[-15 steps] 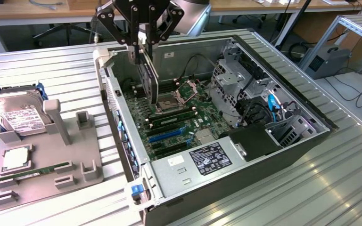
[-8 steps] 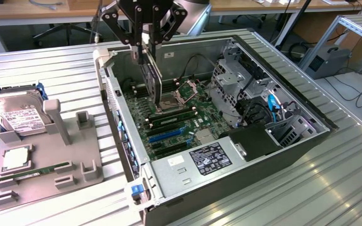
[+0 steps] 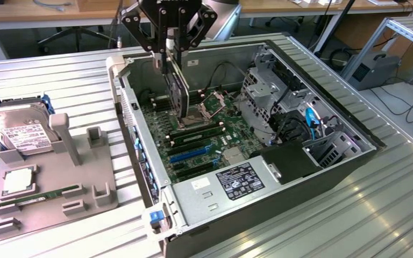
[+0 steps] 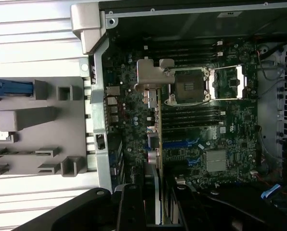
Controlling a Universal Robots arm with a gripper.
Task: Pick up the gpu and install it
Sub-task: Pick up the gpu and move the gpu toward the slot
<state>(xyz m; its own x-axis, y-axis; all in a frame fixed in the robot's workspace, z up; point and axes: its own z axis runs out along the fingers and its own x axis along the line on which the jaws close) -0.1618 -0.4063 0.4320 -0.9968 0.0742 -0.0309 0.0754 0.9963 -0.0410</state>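
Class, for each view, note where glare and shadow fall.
Exterior view: glare streaks the ribbed table on the exterior view's right; the computer case interior is shadowed. Wrist view: table slats wash out white; the gripper holding the gpu is a dark silhouette.

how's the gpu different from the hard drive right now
Pose: the gpu hangs on edge, while the hard drive lies label-up.
Place: the gpu is gripped by the pincer above the open computer case; the hard drive rests on the grey holder outside it.
Look: the gpu is a thin dark card; the hard drive is a thicker silver box with a white label.
Both are rectangular.
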